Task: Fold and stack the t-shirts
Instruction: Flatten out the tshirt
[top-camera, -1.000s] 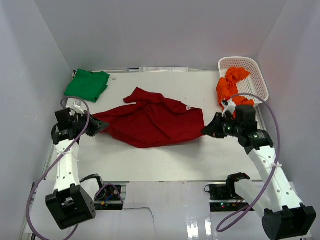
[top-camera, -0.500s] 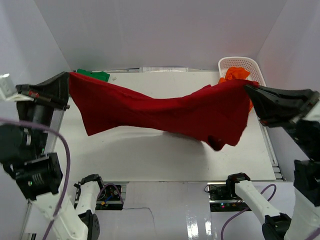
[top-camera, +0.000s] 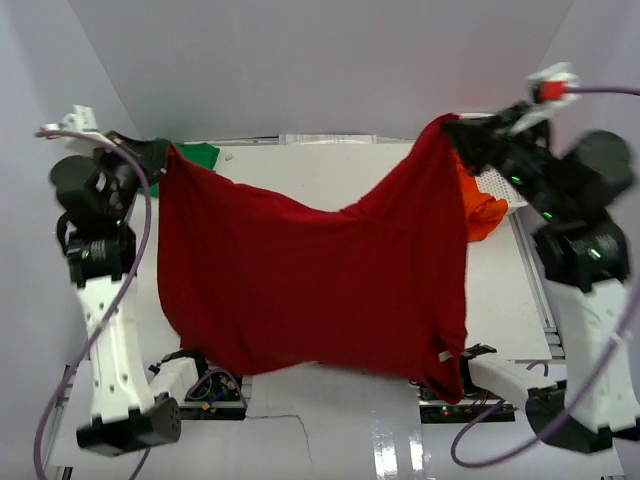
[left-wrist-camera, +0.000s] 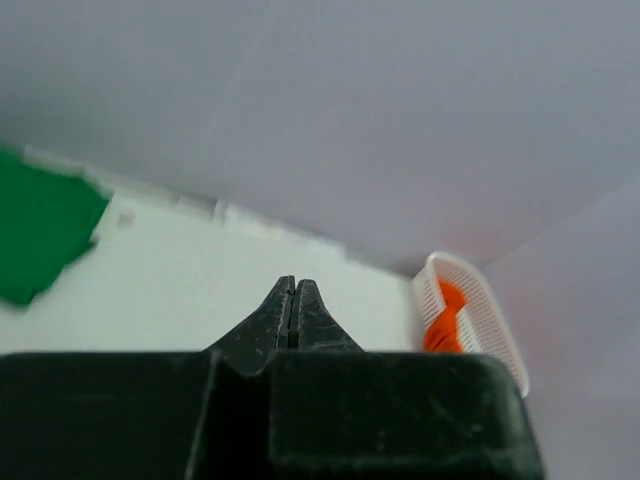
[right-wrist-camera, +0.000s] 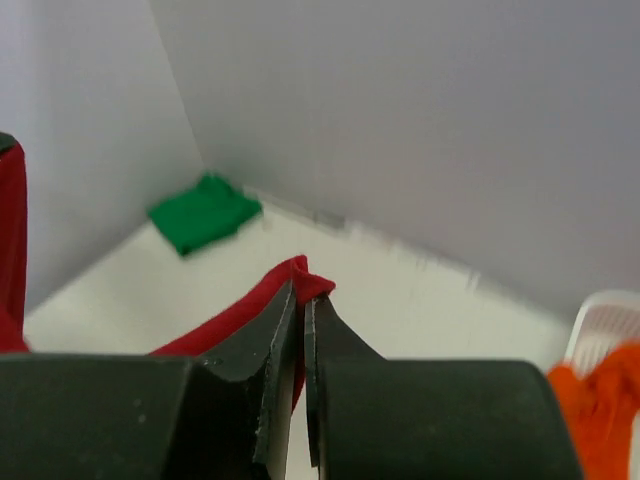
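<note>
White walls enclose a pale table (top-camera: 330, 190). Both arms stand high with the red shirt (top-camera: 320, 290) stretched between them. It hangs as a wide sheet above the table, its lower edge down near the arm bases. The left gripper (top-camera: 160, 155) is clamped on the shirt's upper left corner, and the right gripper (top-camera: 455, 130) pinches the upper right corner, jaws together on the cloth. The green shirt (top-camera: 203, 153) lies at the far left corner. The orange shirt (top-camera: 480, 205) spills from the basket (left-wrist-camera: 490, 320) at far right.

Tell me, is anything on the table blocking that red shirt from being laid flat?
Nothing visible. The green shirt lies in the far left corner, the orange shirt at the far right edge. The table behind the hanging red shirt is hidden.
</note>
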